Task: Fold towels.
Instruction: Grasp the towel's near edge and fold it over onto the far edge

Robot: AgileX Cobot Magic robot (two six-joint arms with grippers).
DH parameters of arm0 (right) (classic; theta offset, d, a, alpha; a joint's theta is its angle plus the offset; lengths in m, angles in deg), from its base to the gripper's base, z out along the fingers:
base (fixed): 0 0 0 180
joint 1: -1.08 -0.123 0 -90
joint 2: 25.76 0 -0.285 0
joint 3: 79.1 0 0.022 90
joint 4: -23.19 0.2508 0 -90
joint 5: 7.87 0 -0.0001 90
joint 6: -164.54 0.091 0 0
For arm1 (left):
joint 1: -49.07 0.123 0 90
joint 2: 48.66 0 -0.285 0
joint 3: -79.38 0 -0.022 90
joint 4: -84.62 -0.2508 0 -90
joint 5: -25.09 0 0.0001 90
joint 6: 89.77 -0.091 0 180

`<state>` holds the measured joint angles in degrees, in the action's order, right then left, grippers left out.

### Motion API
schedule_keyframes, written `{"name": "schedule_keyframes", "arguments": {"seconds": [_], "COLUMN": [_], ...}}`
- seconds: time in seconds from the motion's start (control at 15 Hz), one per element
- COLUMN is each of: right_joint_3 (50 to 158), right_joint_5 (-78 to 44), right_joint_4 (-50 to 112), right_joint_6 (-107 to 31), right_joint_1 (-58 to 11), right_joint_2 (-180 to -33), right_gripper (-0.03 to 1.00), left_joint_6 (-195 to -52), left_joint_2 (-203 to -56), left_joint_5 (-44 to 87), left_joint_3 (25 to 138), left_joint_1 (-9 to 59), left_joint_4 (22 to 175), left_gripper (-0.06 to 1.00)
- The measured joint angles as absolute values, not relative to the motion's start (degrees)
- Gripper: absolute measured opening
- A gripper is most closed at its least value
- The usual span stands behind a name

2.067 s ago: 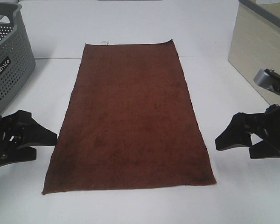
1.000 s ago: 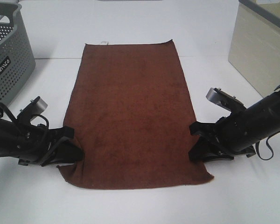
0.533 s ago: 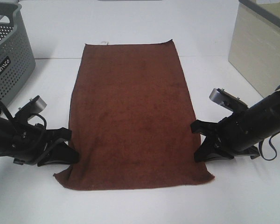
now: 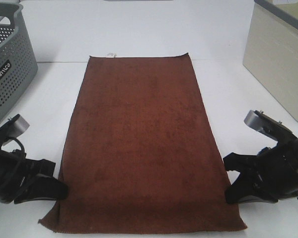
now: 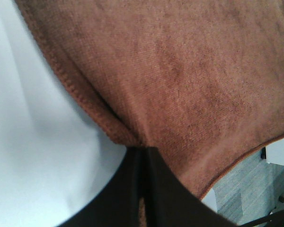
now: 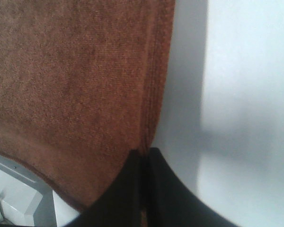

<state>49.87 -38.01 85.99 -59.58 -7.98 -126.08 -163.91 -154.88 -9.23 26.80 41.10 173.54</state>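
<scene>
The rust-brown towel (image 4: 141, 144) lies flat lengthwise on the white table (image 4: 228, 89), with a small white tag (image 4: 110, 54) on its far short edge. My left gripper (image 4: 61, 188) is shut on the towel's left long edge near the near corner. In the left wrist view the fingers (image 5: 128, 184) pinch the hem of the towel (image 5: 180, 80). My right gripper (image 4: 230, 191) is shut on the right long edge near the near corner. In the right wrist view the fingers (image 6: 161, 189) clamp the hem of the towel (image 6: 71, 80). The near end hangs past the table's front edge.
A grey perforated basket (image 4: 5, 64) stands at the far left. A beige box (image 4: 280, 59) with a grey lid stands at the far right. Floor shows beyond the towel's corner in the left wrist view (image 5: 241, 194).
Both grippers closed on the towel's long edges and pulled it toward the near side. The whole towel slid nearer and its near end now reaches the table's front edge.
</scene>
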Motion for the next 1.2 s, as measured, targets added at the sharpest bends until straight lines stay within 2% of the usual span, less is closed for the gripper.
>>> {"name": "schedule_keyframes", "arguments": {"seconds": [0.27,0.47,0.8,1.2], "right_joint_3": [47.6,51.6,69.7,96.5], "right_joint_5": [-38.1,-38.7,-43.0,-45.2], "right_joint_4": [85.9,84.9,83.4,71.3], "right_joint_6": [-59.6,-59.6,-57.8,-46.1], "right_joint_1": [-8.0,-8.0,-8.0,-8.0], "right_joint_2": [-123.5,-123.8,-130.6,-144.6], "right_gripper": [0.00,0.00,0.00,0.00], "left_joint_6": [-164.0,-164.0,-160.0,-159.4], "left_joint_2": [-153.2,-153.2,-153.3,-158.6], "left_joint_5": [-8.9,-8.8,-1.4,5.8], "left_joint_3": [24.2,26.5,38.1,58.8], "left_joint_1": [41.1,41.1,41.1,41.1], "left_joint_4": [172.6,173.9,174.6,171.4], "left_gripper": [0.01,0.01,0.01,0.01]}}
